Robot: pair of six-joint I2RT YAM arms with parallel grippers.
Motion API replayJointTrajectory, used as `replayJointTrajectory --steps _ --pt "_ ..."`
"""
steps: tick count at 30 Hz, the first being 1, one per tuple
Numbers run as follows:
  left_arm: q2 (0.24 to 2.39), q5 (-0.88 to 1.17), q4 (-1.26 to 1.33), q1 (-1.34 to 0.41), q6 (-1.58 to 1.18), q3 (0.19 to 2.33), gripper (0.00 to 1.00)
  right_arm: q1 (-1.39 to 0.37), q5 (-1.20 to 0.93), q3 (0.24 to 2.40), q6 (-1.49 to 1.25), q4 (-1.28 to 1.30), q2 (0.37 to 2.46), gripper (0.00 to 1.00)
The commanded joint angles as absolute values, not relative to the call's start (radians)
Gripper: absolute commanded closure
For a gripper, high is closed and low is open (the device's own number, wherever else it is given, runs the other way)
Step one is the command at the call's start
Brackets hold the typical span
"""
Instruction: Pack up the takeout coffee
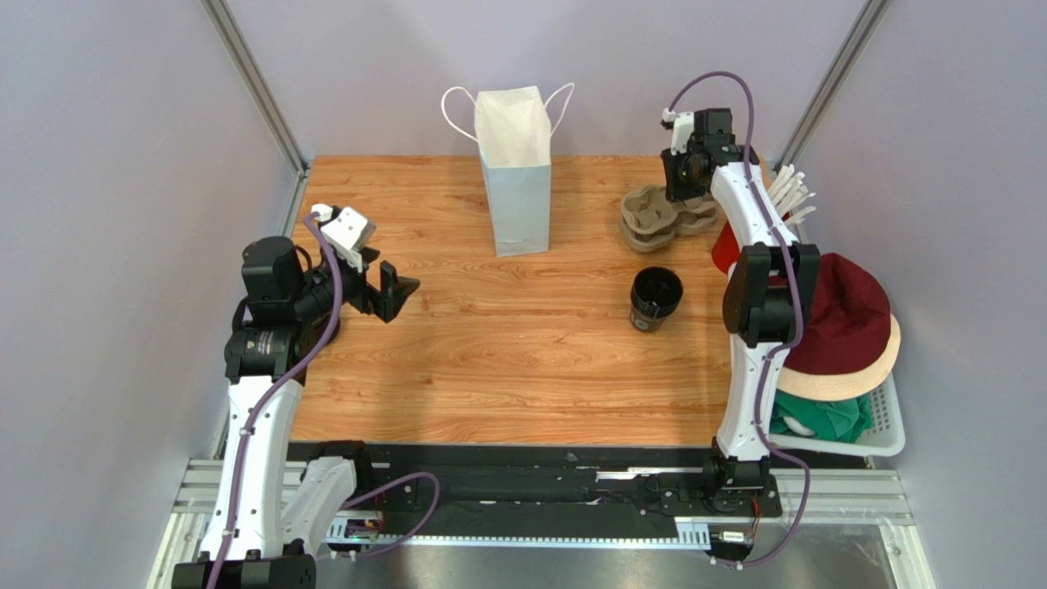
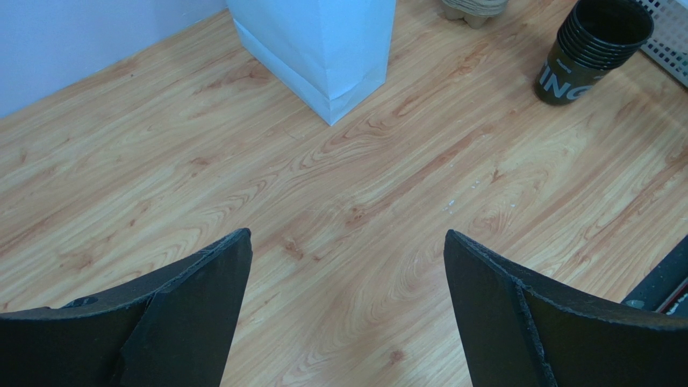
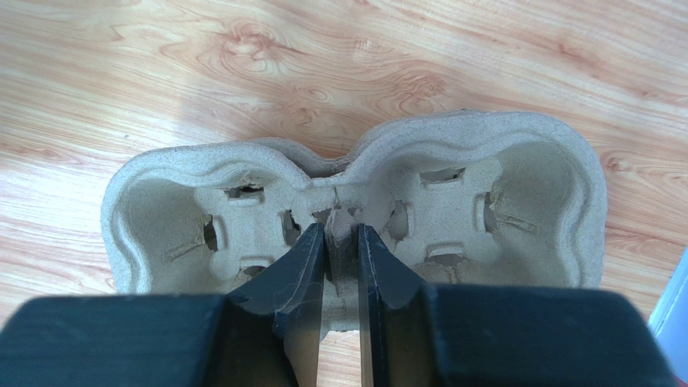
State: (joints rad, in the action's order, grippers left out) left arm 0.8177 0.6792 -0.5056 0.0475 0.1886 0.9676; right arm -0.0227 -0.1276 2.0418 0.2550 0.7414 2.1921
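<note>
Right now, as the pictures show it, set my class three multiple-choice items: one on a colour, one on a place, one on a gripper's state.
1. The cup carrier is: A pale brown; B red; C black.
2. The black coffee cup stands: A in a carrier well; B on the table, apart from the paper bag; C inside the bag.
3. The right gripper is: A wide open; B holding the cup; C shut on the carrier's middle ridge.
Answers: 1 A, its pulp looks pale brown; 2 B, it stands on bare wood to the right of the bag; 3 C, both fingers pinch the ridge between the wells.
</note>
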Motion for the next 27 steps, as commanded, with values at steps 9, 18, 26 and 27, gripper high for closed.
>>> replayJointTrajectory --steps 9,18,26,27 --pt "0.822 0.667 -0.512 0.052 0.196 1.019 0.03 -0.017 -0.251 2.046 0.227 0.732 1.993 0.8" --pt "0.808 0.664 -0.519 0.052 0.195 1.014 0.03 -0.017 -0.261 2.059 0.215 0.761 2.04 0.79" --pt "0.805 0.67 -0.515 0.052 0.198 1.003 0.03 -0.023 -0.291 2.086 0.207 0.778 2.154 0.78" --pt "0.807 0.672 -0.512 0.054 0.198 1.003 0.03 -0.028 -0.288 2.088 0.207 0.775 2.16 0.78"
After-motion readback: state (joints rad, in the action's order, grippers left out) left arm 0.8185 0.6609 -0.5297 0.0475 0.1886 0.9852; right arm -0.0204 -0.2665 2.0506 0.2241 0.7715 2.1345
